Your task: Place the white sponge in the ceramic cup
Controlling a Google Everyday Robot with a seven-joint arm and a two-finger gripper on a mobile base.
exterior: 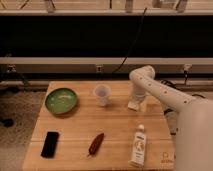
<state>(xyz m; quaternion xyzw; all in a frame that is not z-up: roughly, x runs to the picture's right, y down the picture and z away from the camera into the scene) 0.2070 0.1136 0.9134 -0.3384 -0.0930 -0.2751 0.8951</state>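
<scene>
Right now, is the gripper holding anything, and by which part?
Cannot tell. The gripper is down at the white sponge, which sits on the table beside the ceramic cup; any hold is hidden.
</scene>
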